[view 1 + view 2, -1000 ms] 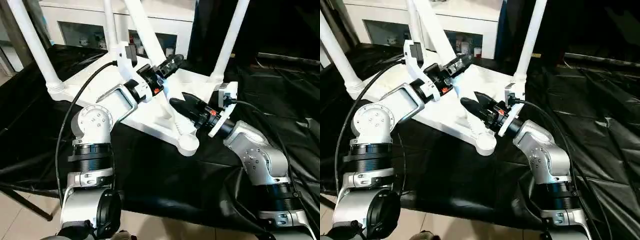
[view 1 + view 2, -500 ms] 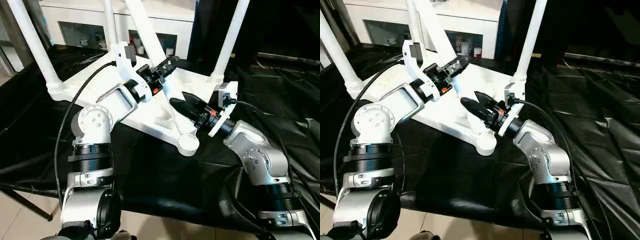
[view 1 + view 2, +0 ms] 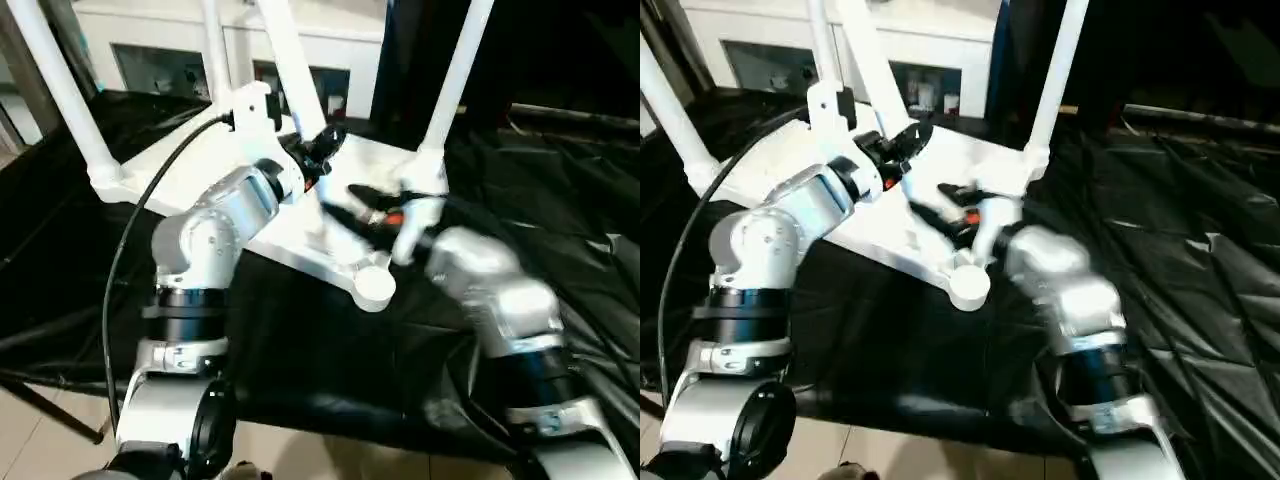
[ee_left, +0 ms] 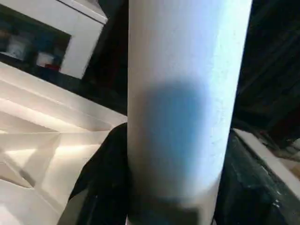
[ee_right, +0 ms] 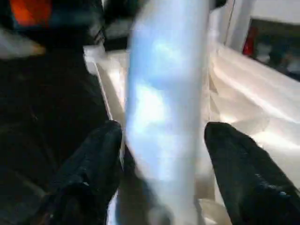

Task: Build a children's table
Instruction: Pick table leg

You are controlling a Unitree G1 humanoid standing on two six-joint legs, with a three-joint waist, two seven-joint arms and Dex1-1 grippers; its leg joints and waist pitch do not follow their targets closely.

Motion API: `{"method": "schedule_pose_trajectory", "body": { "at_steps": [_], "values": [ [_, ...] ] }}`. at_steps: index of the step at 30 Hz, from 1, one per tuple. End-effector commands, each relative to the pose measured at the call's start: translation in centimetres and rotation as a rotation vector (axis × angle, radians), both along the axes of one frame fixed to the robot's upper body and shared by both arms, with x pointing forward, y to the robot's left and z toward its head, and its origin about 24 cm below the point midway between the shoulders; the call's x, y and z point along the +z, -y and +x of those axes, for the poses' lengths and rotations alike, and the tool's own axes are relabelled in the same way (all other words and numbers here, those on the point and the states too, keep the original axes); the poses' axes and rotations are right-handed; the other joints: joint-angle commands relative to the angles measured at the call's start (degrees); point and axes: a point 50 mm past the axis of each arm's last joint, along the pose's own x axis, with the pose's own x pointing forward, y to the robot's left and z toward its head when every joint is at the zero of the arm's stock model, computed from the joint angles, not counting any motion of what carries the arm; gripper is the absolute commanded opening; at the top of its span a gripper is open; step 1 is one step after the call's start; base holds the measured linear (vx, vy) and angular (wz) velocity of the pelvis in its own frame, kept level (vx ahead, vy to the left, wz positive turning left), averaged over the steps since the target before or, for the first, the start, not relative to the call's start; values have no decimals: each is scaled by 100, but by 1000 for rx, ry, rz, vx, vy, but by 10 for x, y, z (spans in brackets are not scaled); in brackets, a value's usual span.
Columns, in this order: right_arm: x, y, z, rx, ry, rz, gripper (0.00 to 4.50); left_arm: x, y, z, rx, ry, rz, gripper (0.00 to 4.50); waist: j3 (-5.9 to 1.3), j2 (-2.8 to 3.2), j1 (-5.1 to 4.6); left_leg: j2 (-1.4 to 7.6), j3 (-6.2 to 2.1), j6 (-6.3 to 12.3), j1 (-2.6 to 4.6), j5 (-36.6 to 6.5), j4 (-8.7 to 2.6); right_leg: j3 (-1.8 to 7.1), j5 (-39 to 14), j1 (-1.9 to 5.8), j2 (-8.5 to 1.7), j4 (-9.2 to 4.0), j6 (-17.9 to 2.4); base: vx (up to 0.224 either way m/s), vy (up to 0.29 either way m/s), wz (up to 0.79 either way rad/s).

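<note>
A black, wrinkled sheet (image 3: 560,200) covers the work surface, with a white glass-doored cabinet (image 3: 170,50) standing behind it. In the left eye view the upturned white tabletop (image 3: 330,250) lies ribbed side up on the sheet. Three upright legs stand in its corner sockets: one far off the left gripper's outer side (image 3: 60,90), one behind it (image 3: 215,45), and one just beyond the right gripper (image 3: 455,85). A fourth leg (image 3: 290,60) leans at a slant, and the left gripper (image 3: 325,145) is at its lower part. The right gripper (image 3: 365,200) is blurred, low over the ribs, close beside the left gripper; the bare round corner socket (image 3: 374,288) sits just below it, nearest the robot.

The right eye view shows the same layout, with the socket (image 3: 969,286) just beside the right forearm.

In the left wrist view the slanted leg (image 4: 187,103) stands between the two black fingers (image 4: 105,178), which press against its sides, pinching it.

In the right wrist view a white leg (image 5: 164,108) lies between the black fingers (image 5: 91,164), which stand spread with gaps on either side of it; the ribbed tabletop (image 5: 253,108) lies past them.
</note>
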Motion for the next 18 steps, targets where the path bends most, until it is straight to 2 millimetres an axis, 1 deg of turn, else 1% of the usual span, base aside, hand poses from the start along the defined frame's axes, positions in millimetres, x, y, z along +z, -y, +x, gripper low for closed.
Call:
{"method": "schedule_pose_trajectory", "body": {
  "at_steps": [1, 2, 4, 5, 6, 7, 9, 10, 11, 12, 13, 15, 17, 18],
  "values": [
    [-4, -9, 3, -36, -19, -84, 298, 18, 8, -2, 10, 81, 29, 188, -456, -49, -26, 269, -154, -189, 156, -886, -453, 282, -994, 308, -388, -436, -918, 0, 0, 0],
    [-8, -12, 5, -66, -31, -116, 298, 19, 8, -2, 15, 87, 33, 188, -460, -30, -26, 274, -160, -224, 166, -923, -456, 283, -1038, 302, -397, -435, -908, 0, 0, 0],
    [-11, -14, 7, -94, -45, -136, 298, 19, 9, -2, 20, 94, 36, 188, -453, -49, -39, 274, -157, -263, 167, -951, -462, 288, -1051, 299, -399, -438, -907, 0, 0, 0],
    [-12, -16, 8, -103, -53, -138, 280, 20, 10, -2, 22, 98, 39, 188, -451, -61, -33, 276, -155, -283, 170, -947, -466, 290, -1055, 296, -408, -425, -901, 0, 0, 0],
    [-13, -18, 9, -112, -60, -132, 263, 21, 10, -2, 28, 103, 41, 188, -447, -49, -33, 279, -157, -310, 172, -979, -468, 291, -1028, 292, -398, -430, -858, 0, 0, 0],
    [-13, -18, 9, -113, -61, -130, 263, 21, 10, -2, 28, 104, 42, 188, -454, -70, -38, 278, -157, -311, 169, -964, -467, 291, -972, 303, -396, -418, -840, 0, 0, 0],
    [-12, -20, 9, -111, -67, -116, 263, 21, 9, -3, 34, 109, 43, 188, -449, -63, -49, 273, -157, -315, 171, -972, -470, 293, -890, 298, -394, -413, -821, 0, 0, 0],
    [-12, -20, 9, -109, -66, -114, 240, 21, 9, -2, 37, 110, 43, 188, -448, -64, -48, 270, -155, -320, 167, -989, -469, 295, -906, 306, -400, -417, -814, 0, 0, 0],
    [-11, -21, 9, -109, -66, -113, 233, 21, 8, -2, 43, 111, 44, 188, -448, -65, -46, 270, -154, -321, 168, -988, -468, 296, -898, 306, -400, -418, -810, 0, 0, 0],
    [-10, -21, 9, -108, -64, -110, 232, 20, 8, -2, 45, 112, 46, 188, -451, -94, -41, 271, -154, -305, 165, -940, -467, 297, -858, 314, -404, -405, -806, 0, 0, 0],
    [-10, -21, 9, -109, -62, -109, 229, 20, 7, -3, 47, 114, 48, 188, -451, -74, -40, 273, -153, -300, 168, -908, -466, 297, -829, 309, -402, -403, -812, 0, 0, 0],
    [-9, -21, 9, -110, -61, -109, 218, 20, 7, -3, 48, 115, 49, 188, -453, -80, -48, 272, -153, -298, 169, -902, -465, 294, -798, 309, -395, -401, -819, 0, 0, 0],
    [-7, -22, 8, -82, -53, -83, 215, 20, 7, -2, 55, 120, 63, 188, -452, -68, -53, 268, -152, -295, 164, -906, -461, 296, -781, 314, -399, -401, -834, 0, 0, 0],
    [-7, -22, 8, -82, -53, -83, 212, 20, 7, -2, 55, 120, 63, 188, -451, -78, -55, 268, -152, -282, 162, -909, -461, 297, -786, 317, -398, -405, -837, 0, 0, 0]
  ]
}}
